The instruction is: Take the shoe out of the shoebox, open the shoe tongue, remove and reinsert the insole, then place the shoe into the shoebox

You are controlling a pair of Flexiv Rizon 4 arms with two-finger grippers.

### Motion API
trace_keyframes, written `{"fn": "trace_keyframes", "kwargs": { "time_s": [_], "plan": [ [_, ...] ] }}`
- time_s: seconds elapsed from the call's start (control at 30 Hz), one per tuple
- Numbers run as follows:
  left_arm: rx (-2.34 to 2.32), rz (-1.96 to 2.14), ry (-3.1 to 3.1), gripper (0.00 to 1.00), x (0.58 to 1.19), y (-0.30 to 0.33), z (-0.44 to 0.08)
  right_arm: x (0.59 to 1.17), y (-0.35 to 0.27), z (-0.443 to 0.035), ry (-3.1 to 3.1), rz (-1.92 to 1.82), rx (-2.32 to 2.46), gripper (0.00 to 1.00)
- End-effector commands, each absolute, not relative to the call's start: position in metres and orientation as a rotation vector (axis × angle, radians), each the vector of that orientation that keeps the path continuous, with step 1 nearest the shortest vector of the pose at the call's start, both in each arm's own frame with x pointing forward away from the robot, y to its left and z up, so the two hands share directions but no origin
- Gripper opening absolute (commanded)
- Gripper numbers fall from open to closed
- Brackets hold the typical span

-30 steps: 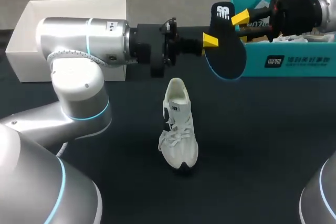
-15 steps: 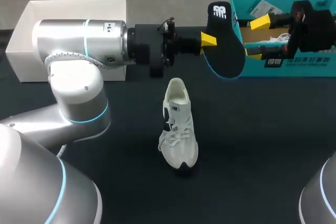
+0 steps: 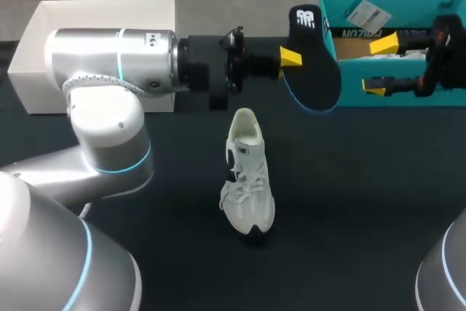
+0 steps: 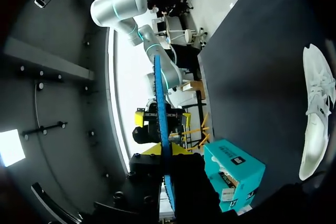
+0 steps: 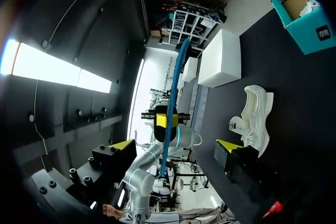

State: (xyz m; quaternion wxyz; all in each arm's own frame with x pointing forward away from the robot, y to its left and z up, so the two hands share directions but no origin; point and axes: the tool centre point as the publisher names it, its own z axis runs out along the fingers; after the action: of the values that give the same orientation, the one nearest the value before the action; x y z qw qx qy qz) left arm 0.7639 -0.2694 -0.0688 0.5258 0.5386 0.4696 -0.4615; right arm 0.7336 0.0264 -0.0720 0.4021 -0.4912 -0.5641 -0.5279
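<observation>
Insole handed over: the left arm now holds it alone

The right gripper [image 3: 378, 65] has let go of the dark insole [image 3: 313, 63] and pulled back to the right. It now hangs over the teal shoebox [image 3: 342, 85] at the far right, with its yellow tips well apart and nothing between them. The left gripper [image 3: 294, 59] has not moved and stays clamped on the insole's left edge, holding it upright in the air beyond the heel of the white shoe [image 3: 247, 169]. The shoe lies alone in the middle of the dark table [image 3: 364, 194], toe toward the near side. Removal looks done. By my reading, putting the insole back into the shoe comes next.
</observation>
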Motion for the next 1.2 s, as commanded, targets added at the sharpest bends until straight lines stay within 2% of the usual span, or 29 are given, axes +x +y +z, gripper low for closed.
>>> {"fn": "trace_keyframes", "kwargs": {
  "time_s": [0.03,0.2,0.33,0.4,0.93,1.2],
  "plan": [
    [1.38,-1.213,1.263,0.0,0.773,-0.271,-0.065,0.729,0.028,-0.072,-1.412,-1.358,-1.265,1.0],
    [1.3,-1.424,1.457,0.0,0.782,-0.267,-0.054,0.729,0.028,-0.072,-1.412,-1.358,-1.265,1.0],
    [1.158,-1.779,1.536,0.0,0.796,-0.267,-0.046,0.729,0.028,-0.072,-1.412,-1.358,-1.265,1.0],
    [1.166,-1.946,1.588,0.0,0.83,-0.276,-0.058,0.729,0.028,-0.072,-1.412,-1.358,-1.265,1.0],
    [1.166,-1.946,1.588,0.0,0.83,-0.276,-0.058,0.729,0.028,-0.072,-1.412,-1.358,-1.265,1.0],
    [0.844,-1.97,1.908,0.0,0.815,-0.275,-0.057,0.729,0.028,-0.072,-1.412,-1.358,-1.265,1.0]
  ]
}}
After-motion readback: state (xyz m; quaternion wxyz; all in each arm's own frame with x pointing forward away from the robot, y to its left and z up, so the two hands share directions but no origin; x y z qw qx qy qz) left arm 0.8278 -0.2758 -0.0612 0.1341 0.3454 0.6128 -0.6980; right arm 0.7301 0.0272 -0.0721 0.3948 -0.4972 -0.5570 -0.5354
